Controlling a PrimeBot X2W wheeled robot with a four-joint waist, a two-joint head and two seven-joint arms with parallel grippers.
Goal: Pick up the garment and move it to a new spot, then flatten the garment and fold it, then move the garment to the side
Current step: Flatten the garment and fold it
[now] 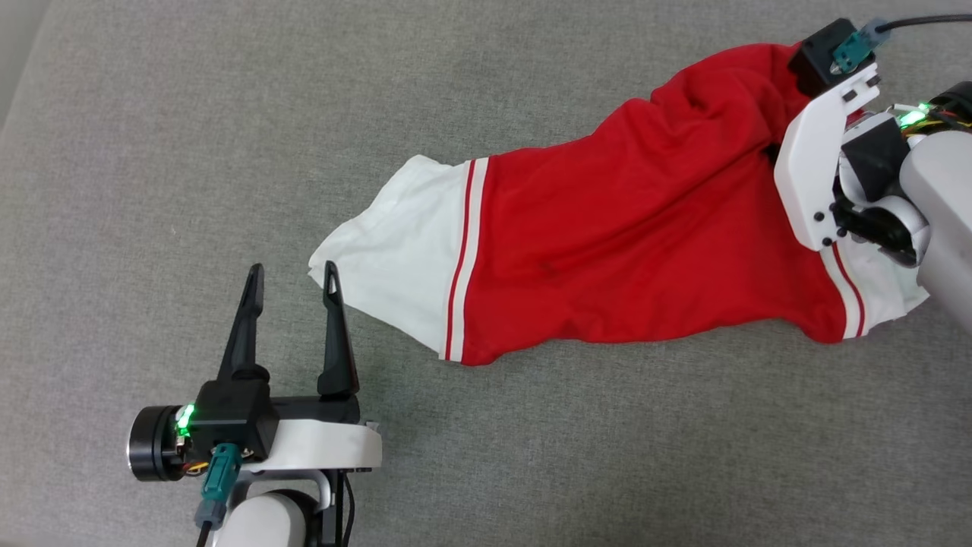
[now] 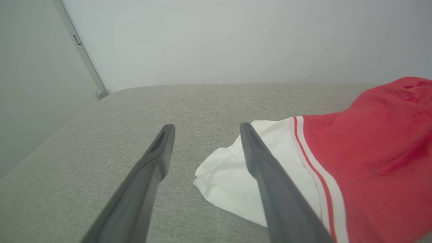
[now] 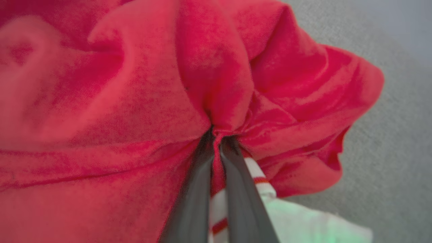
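The garment [image 1: 630,243] is a red shirt with white sleeves and red-and-white striped trim. It lies crumpled across the grey surface from the middle to the right. My left gripper [image 1: 292,273] stands open at the lower left, and its right fingertip almost reaches the white sleeve [image 1: 387,243]. From the left wrist, the sleeve [image 2: 229,175] lies partly behind the right finger of the left gripper [image 2: 204,130]. My right gripper [image 3: 216,135] is shut on a bunched fold of the red garment [image 3: 135,101]. From the head, the white wrist housing [image 1: 816,167] covers its fingers.
The grey fabric surface [image 1: 531,456] stretches all around the shirt. Its rounded far edge [image 2: 216,86] meets a pale wall [image 2: 236,40]. A metal strip [image 2: 82,54] runs down the wall at the left corner.
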